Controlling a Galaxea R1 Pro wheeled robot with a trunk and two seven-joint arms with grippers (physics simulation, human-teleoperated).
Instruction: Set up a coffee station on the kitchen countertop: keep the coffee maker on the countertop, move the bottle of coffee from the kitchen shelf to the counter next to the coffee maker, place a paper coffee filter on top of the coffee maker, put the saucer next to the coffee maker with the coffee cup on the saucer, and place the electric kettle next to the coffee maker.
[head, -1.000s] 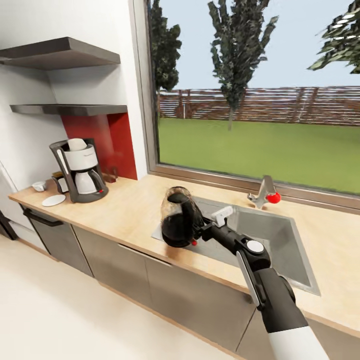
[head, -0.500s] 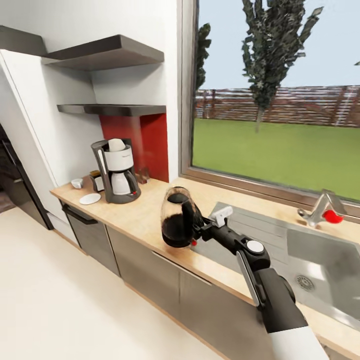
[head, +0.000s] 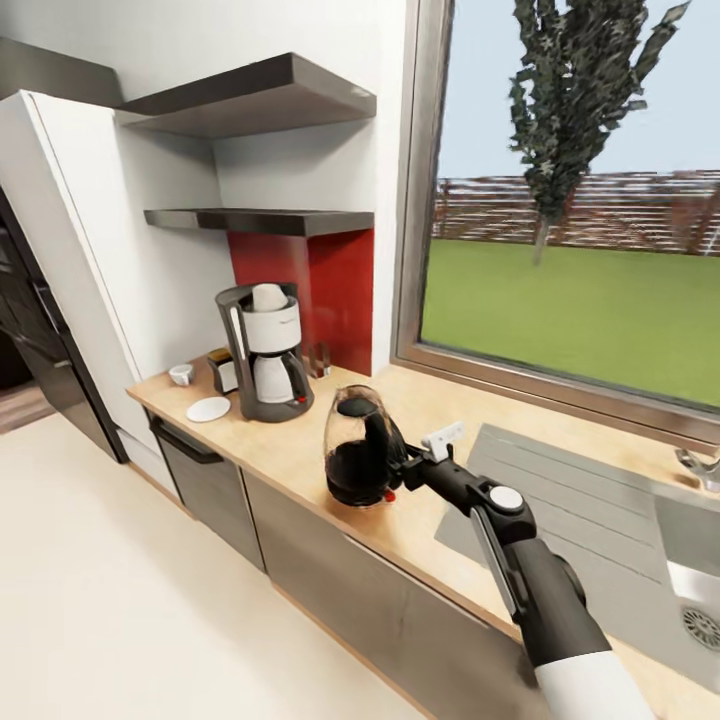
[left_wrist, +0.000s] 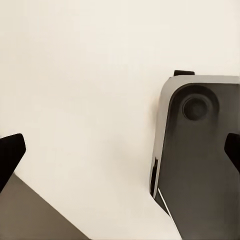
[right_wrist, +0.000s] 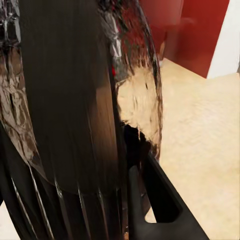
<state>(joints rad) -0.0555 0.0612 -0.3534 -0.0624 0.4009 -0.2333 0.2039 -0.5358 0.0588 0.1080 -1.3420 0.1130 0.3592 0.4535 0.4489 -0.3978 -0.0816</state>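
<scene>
**Q:** So which step of the coffee station is in hand?

**A:** Judging by the load, the kettle step. The right gripper (head: 398, 462) is clamped on the handle of the dark, rounded glass electric kettle (head: 355, 448), which is carried upright above the light wooden countertop (head: 300, 440), near its front edge. In the right wrist view the smoky glass body of the kettle (right_wrist: 75, 110) sits close against the camera, with a black finger (right_wrist: 155, 200) alongside it.

**Q:** Where does it need to go?

**A:** Next to the black-and-white drip coffee maker (head: 268, 352), which stands at the far left end of the counter in front of a red wall panel (head: 325, 290). A white paper coffee filter (head: 268, 297) appears to sit on its top. A flat white saucer (head: 208, 409) lies just beside its base, and a small white coffee cup (head: 181, 374) stands on the counter behind the saucer, not on it.

**Q:** And the left gripper?

**A:** In the left wrist view its two black fingertips (left_wrist: 10, 155) stand wide apart with nothing between them, over pale floor and part of the robot's grey base (left_wrist: 200, 160).

**Q:** What does the next move call for?

**A:** My judgement: carry the kettle leftward and keep it level. Lower it onto bare counter on the coffee maker's near right side. Only then let go.
</scene>
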